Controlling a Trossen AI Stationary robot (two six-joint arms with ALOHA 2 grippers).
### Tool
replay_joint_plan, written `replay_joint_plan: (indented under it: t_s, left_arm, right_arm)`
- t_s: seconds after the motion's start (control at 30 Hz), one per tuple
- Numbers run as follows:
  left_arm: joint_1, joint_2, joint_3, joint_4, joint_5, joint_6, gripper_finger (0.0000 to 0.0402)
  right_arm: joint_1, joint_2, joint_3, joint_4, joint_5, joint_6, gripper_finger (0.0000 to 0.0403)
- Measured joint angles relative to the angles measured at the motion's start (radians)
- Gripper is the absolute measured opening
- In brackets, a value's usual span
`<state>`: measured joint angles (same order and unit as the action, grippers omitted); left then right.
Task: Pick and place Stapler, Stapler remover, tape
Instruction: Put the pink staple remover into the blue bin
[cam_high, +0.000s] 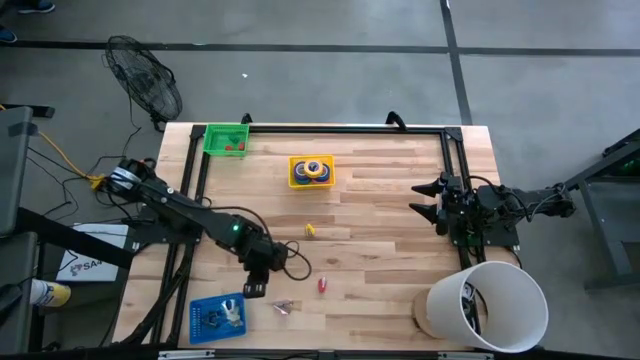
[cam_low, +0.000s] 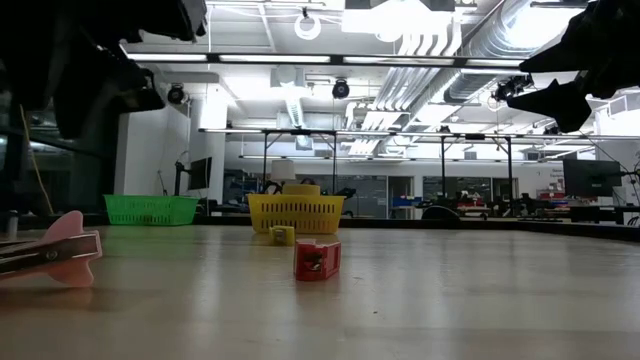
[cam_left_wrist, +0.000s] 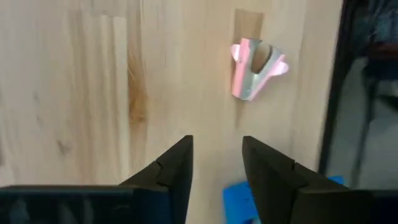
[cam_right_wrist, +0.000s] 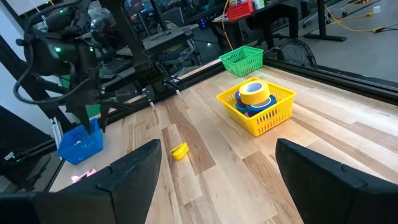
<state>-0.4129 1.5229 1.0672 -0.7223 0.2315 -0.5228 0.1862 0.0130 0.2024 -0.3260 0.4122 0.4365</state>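
Tape rolls (cam_high: 312, 169), stacked yellow over blue, fill a yellow basket (cam_high: 296, 180) on the table. Well apart from that basket, toward the table's near edge, a pink staple remover (cam_high: 283, 307) lies on its side on the bare wood. Between the two sits a small red stapler (cam_high: 322, 285), nearer the remover.

Bright ceiling lights, blurred foreground, soft shadows
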Motion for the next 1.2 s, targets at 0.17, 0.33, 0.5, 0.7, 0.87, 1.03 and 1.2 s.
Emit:
replay_joint_plan:
  t_s: [0.17,0.33,0.5,0.7,0.87,1.03,1.2]
  left_arm:
    - [-0.016,0.037,0.0,0.014,-0.054,0.134,0.0179]
    - [-0.032,0.091,0.0,0.072,-0.043,0.246,0.0239]
    - [-0.07,0.153,0.0,0.115,-0.027,0.338,0.0267]
    - [-0.125,0.227,-0.001,0.173,-0.053,0.388,0.0268]
    - [-0.146,0.269,0.0,0.237,-0.09,0.388,0.0269]
    - [-0.146,0.29,0.001,0.27,-0.108,0.383,0.0269]
    - [-0.148,0.291,0.001,0.284,-0.111,0.381,0.0269]
  right_arm:
    - [0.0,0.0,0.0,0.0,0.0,0.0,0.0307]
    - [0.0,0.0,0.0,0.0,0.0,0.0,0.0307]
    - [0.0,0.0,0.0,0.0,0.0,0.0,0.0307]
    - [0.0,0.0,0.0,0.0,0.0,0.0,0.0307]
    - [0.0,0.0,0.0,0.0,0.0,0.0,0.0307]
    - [0.0,0.001,0.0,0.0,0.0,0.0,0.0307]
    - [0.0,0.001,0.0,0.0,0.0,0.0,0.0307]
